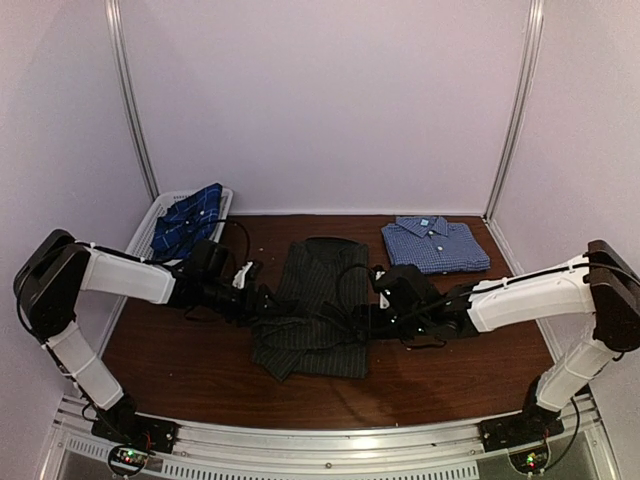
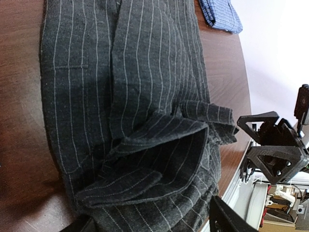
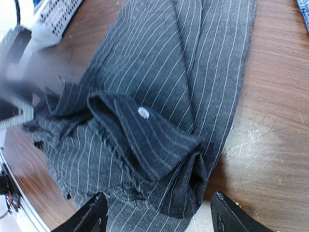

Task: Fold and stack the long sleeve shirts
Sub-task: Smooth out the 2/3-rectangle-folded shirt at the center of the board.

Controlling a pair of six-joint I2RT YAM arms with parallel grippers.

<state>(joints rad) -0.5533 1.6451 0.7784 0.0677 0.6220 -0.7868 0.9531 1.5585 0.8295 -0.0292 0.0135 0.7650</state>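
I see the dark pinstriped cloth shirt (image 1: 310, 310) lying between both arms | left gripper (image 2: 149, 223): fingers apart | right gripper (image 3: 157, 212): fingers apart

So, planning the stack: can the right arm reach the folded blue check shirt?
Probably yes: the blue check shirt lies uncovered on that arm's side, with bare table between, and the right gripper is open.

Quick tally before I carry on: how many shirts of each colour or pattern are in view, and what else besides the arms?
Charcoal pinstripe shirt: 1
Blue-and-white check shirt: 1
Navy plaid shirt: 1
White mesh basket: 1
Total: 4 things, 3 of them shirts
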